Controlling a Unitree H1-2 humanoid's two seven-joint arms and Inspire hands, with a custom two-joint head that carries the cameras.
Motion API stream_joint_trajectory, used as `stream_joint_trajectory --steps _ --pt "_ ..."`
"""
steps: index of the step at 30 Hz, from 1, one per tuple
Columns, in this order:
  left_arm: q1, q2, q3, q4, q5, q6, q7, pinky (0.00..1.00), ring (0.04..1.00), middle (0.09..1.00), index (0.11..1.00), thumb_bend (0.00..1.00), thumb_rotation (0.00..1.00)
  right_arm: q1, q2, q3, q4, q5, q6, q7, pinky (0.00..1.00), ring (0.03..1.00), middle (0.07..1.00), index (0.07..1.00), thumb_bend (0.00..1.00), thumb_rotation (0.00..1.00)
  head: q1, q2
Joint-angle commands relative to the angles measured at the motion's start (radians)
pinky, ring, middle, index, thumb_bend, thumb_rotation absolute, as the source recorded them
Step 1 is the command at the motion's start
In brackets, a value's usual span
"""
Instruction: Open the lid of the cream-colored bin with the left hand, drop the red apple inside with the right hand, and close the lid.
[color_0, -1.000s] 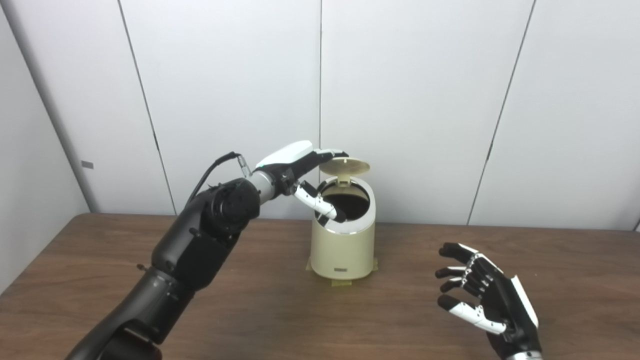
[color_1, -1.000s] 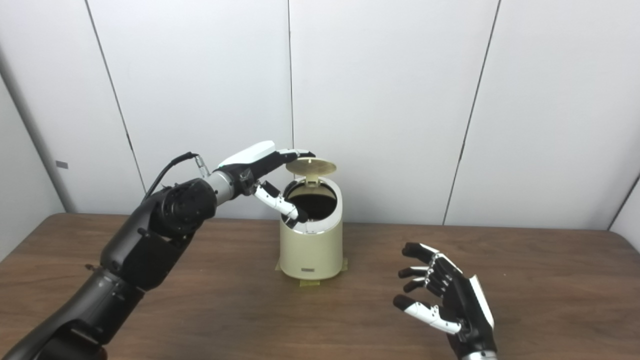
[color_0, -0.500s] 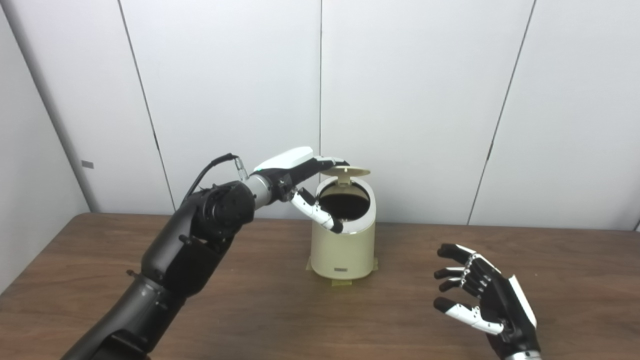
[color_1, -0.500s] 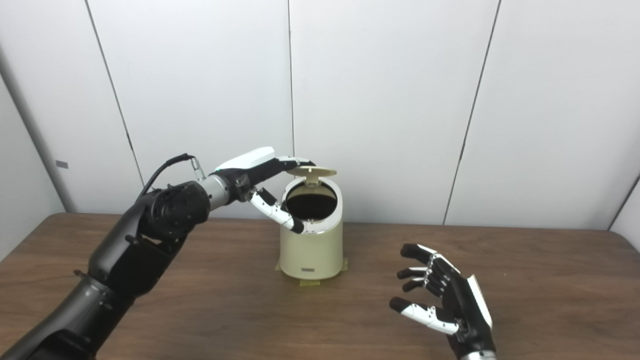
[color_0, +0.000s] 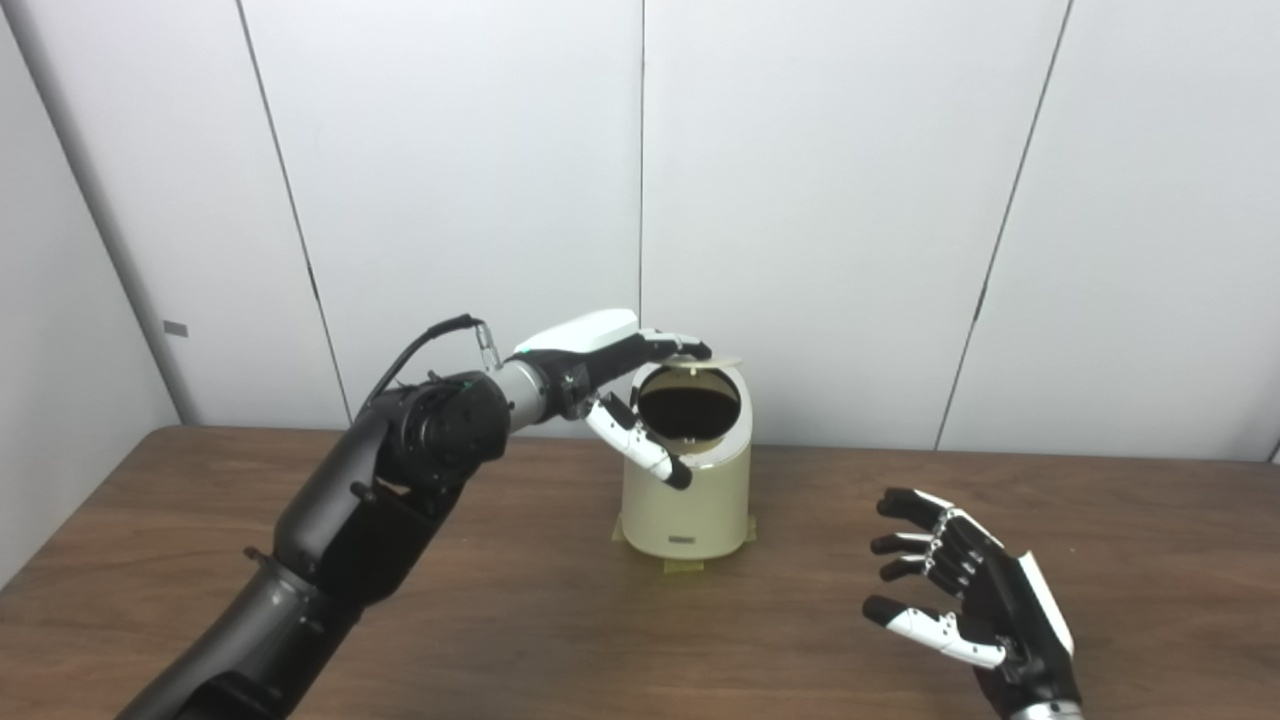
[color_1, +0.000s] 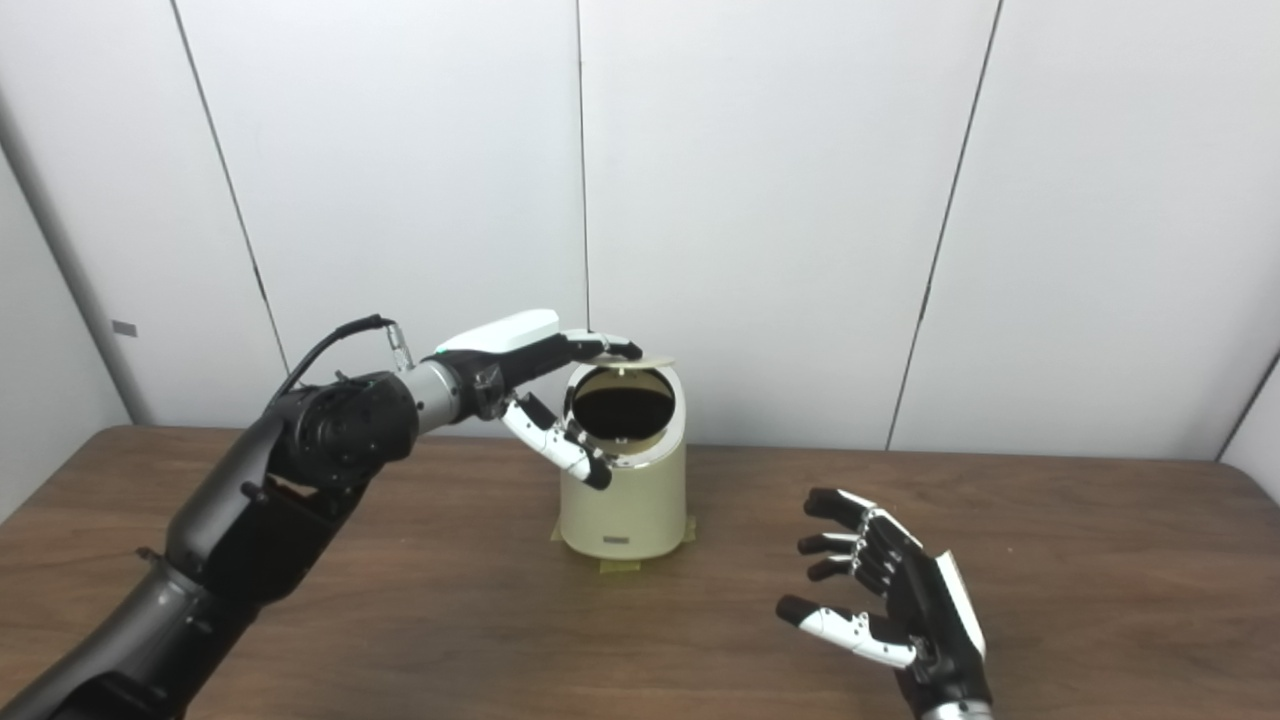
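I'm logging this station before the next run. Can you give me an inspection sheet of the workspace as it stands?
Surface: brown wooden table, bare apart from the bin.
Job's things: cream bin upright on tape patches; lid tipped low over the dark opening, not shut. No apple seen.
Clutter: nothing seen.
Hands: left hand at the bin's rim, fingers on the lid; right hand open, empty, over the table.
Cables: black cable looped at the left wrist.
Surroundings: white wall panels.
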Motion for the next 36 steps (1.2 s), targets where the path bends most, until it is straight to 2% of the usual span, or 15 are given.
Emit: stream_joint_trajectory --steps 1,7,12,15,24,30,33,36 --pt "-0.045 0.024 0.003 -0.024 0.005 -0.023 -0.001 1.00 1.000 0.940 0.921 1.00 0.36 -0.038 -0.005 0.001 -0.040 -0.001 -0.013 -0.008 0.52 0.638 0.757 0.728 0.77 0.27 -0.001 0.002" --pt "-0.036 0.042 -0.020 -0.017 0.032 -0.064 -0.005 1.00 1.000 0.931 0.909 1.00 0.37 -0.036 -0.002 0.004 -0.054 -0.011 0.008 -0.014 0.52 0.637 0.758 0.724 0.77 0.27 -0.004 0.007" --pt "-0.027 0.051 -0.029 -0.020 0.041 -0.064 -0.013 1.00 1.000 0.926 0.905 1.00 0.35 -0.034 -0.002 0.005 -0.063 -0.014 0.020 -0.018 0.53 0.640 0.761 0.720 0.78 0.28 -0.004 0.012" --pt "-0.026 0.059 -0.042 -0.015 0.062 -0.087 -0.009 1.00 1.000 0.922 0.904 1.00 0.35 -0.033 -0.003 0.007 -0.067 -0.018 0.027 -0.018 0.52 0.642 0.764 0.720 0.78 0.29 -0.004 0.013" --pt "-0.017 0.062 -0.057 -0.032 0.106 -0.088 -0.021 1.00 1.000 0.906 0.898 1.00 0.35 -0.027 0.005 0.008 -0.087 -0.015 0.061 -0.022 0.53 0.651 0.766 0.720 0.79 0.29 -0.007 0.023" --pt "-0.002 0.058 -0.071 -0.024 0.125 -0.134 -0.004 1.00 1.000 0.903 0.884 1.00 0.34 -0.029 0.007 0.011 -0.096 -0.024 0.067 -0.024 0.53 0.648 0.765 0.722 0.78 0.29 -0.017 0.034" --pt "0.025 0.059 -0.095 -0.025 0.159 -0.205 0.026 1.00 1.000 0.896 0.886 1.00 0.35 -0.031 0.008 0.011 -0.094 -0.021 0.063 -0.022 0.53 0.644 0.759 0.721 0.78 0.28 -0.016 0.038" --pt "0.044 0.061 -0.130 -0.030 0.219 -0.230 0.029 1.00 1.000 0.905 0.900 1.00 0.38 -0.033 0.003 0.013 -0.090 -0.022 0.053 -0.017 0.53 0.645 0.766 0.727 0.79 0.31 -0.018 0.040"
